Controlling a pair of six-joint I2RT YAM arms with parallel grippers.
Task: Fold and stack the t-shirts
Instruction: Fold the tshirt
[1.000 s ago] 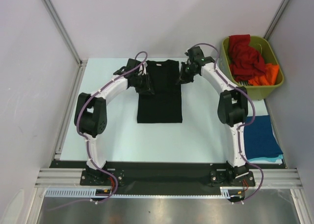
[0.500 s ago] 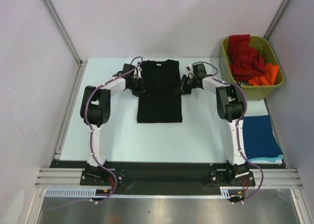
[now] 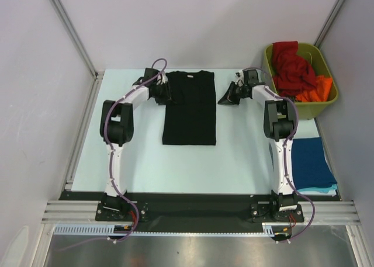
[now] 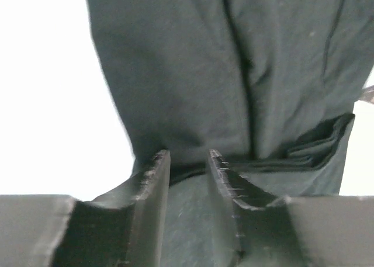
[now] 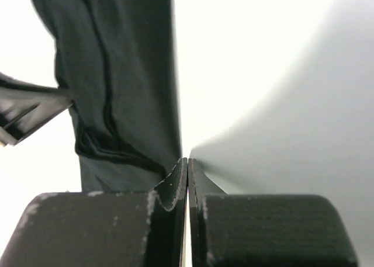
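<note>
While it lies flat at mid-table, collar toward the far side, the black short-sleeved cloth t-shirt [image 3: 189, 109] forms a long narrow rectangle on the pale table [image 3: 140, 156]. Left tool [image 3: 168, 94]: fingers slightly parted over the shirt's left edge. Right tool [image 3: 222, 101]: fingers pressed together, empty, just beside the right edge. Olive-green plastic bin [image 3: 310, 110], far right: red t-shirt [image 3: 289, 65] and orange t-shirt [image 3: 318, 89], heaped. Near right: folded dark blue t-shirt [image 3: 310, 162] on a teal t-shirt [image 3: 315, 191].
</note>
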